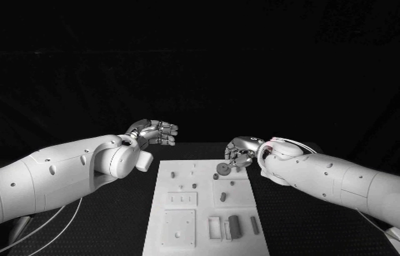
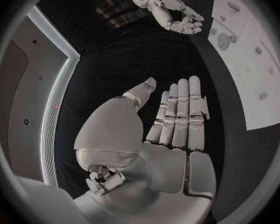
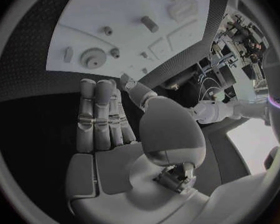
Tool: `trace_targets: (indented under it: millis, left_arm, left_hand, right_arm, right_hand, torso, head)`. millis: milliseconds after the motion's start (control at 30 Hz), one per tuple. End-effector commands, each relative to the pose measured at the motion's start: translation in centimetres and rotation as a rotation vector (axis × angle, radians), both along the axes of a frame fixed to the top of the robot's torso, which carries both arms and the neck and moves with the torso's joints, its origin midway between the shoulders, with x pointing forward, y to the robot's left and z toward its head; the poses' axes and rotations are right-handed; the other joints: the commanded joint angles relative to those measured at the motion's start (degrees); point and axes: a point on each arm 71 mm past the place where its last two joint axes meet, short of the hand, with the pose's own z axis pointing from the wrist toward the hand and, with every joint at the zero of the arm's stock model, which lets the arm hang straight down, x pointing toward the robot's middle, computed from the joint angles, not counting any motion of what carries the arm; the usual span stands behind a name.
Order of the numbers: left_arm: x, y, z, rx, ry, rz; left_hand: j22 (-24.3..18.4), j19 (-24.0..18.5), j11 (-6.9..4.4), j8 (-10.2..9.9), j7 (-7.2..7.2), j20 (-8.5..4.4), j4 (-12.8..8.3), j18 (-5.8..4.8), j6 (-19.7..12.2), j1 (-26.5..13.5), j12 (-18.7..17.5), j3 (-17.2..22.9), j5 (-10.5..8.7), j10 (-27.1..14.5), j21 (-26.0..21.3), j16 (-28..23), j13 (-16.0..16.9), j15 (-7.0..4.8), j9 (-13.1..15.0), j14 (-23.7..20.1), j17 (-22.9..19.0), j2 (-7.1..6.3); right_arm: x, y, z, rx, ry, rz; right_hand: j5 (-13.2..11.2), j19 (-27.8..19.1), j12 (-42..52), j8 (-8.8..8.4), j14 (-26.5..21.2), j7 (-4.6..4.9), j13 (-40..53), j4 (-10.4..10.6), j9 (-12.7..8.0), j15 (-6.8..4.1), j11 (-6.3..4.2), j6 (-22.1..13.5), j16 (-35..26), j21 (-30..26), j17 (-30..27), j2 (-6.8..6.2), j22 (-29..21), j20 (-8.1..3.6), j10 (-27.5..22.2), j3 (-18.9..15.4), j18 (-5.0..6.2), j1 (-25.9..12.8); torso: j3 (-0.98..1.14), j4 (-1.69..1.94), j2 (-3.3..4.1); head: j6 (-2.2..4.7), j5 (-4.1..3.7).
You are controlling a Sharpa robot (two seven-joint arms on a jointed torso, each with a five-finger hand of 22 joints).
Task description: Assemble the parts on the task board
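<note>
The white task board (image 1: 208,210) lies in the middle of the black table. A round gear (image 1: 223,167) sits near its far right corner, also seen in the right wrist view (image 3: 90,58) and the left wrist view (image 2: 222,41). My right hand (image 1: 241,152) hovers just beyond the gear, fingers partly curled, holding nothing. My left hand (image 1: 154,133) is raised off the board's far left corner, its fingers extended side by side (image 2: 180,114) and its palm empty. Small pegs (image 1: 194,185) stand on the board.
Near the board's front edge lie several oblong pieces (image 1: 235,226) and a square plate (image 1: 178,228); another square plate (image 1: 182,200) sits mid-left. Black table mat (image 1: 300,227) surrounds the board. A white cable (image 1: 50,224) hangs at the left.
</note>
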Motion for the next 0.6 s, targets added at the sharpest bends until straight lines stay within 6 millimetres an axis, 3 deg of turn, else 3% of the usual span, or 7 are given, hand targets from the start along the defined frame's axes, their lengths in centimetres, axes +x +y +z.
trace_targets:
  millis: [33,200,433,600]
  left_arm:
    - [-0.2,-0.4,0.3,-0.006,-0.018,-0.026]
    - [-0.3,-0.5,0.3,-0.008,-0.016,-0.030]
    - [-0.3,-1.1,0.3,-0.011,-0.015,-0.042]
    - [-0.3,-1.2,0.3,-0.012,-0.016,-0.044]
  left_hand:
    - [0.10,0.40,0.13,-0.31,0.44,0.13,-0.37,0.38,0.05,-0.83,-0.42,0.00,0.36,0.25,-0.35,-0.34,-0.10,0.05,-0.11,0.26,0.17,-0.10]
    - [0.14,0.39,0.16,-0.35,0.52,0.15,-0.47,0.37,0.03,-1.11,-0.57,0.12,0.35,0.26,-0.41,-0.51,-0.10,0.07,-0.18,0.29,0.33,-0.17]
    - [0.21,0.38,0.20,-0.44,0.67,0.16,-0.61,0.38,-0.06,-1.49,-0.77,0.29,0.35,0.26,-0.49,-0.76,-0.09,0.09,-0.29,0.31,0.55,-0.22]
    - [0.24,0.39,0.21,-0.47,0.70,0.17,-0.66,0.38,-0.08,-1.68,-0.87,0.39,0.35,0.28,-0.52,-0.89,-0.09,0.09,-0.33,0.34,0.68,-0.21]
  right_arm:
    - [-0.1,0.3,-0.4,-0.092,-0.062,0.012]
    - [-0.2,1.1,-0.8,-0.103,-0.079,0.021]
    - [-0.5,2.1,-1.1,-0.118,-0.087,0.032]
    - [-0.4,2.6,-1.0,-0.130,-0.101,0.032]
  right_hand:
    - [0.22,-0.37,0.19,-0.47,0.04,0.20,0.25,0.04,-0.17,-0.51,-0.07,-0.29,0.34,0.47,0.14,-0.70,1.46,-0.31,0.68,-0.64,2.46,-0.10]
    - [0.22,-0.16,0.59,-0.73,0.39,0.11,1.01,0.09,-0.30,-0.84,-0.43,-0.23,0.99,1.46,0.61,-1.09,1.47,-0.46,2.00,-0.97,2.46,-0.68]
    - [0.21,0.83,2.75,-1.37,1.35,-0.55,4.21,0.09,-0.57,-1.86,-1.49,-0.20,3.64,4.27,2.33,-1.45,1.50,-1.35,5.30,-1.52,2.46,-1.36]
    - [0.24,0.77,4.59,-2.01,1.21,-0.85,8.38,0.12,-0.76,-2.25,-1.85,-0.18,5.44,6.46,3.60,-1.26,1.44,-1.90,5.53,-1.55,2.46,-1.46]
  torso:
    - [-0.09,0.62,1.18]
    - [-0.14,1.02,1.98]
    - [-0.43,1.61,2.90]
    - [-0.61,1.81,3.32]
  head:
    - [-0.20,-0.17]
    - [-0.26,-0.28]
    - [-0.49,-0.72]
    - [-0.50,-0.95]
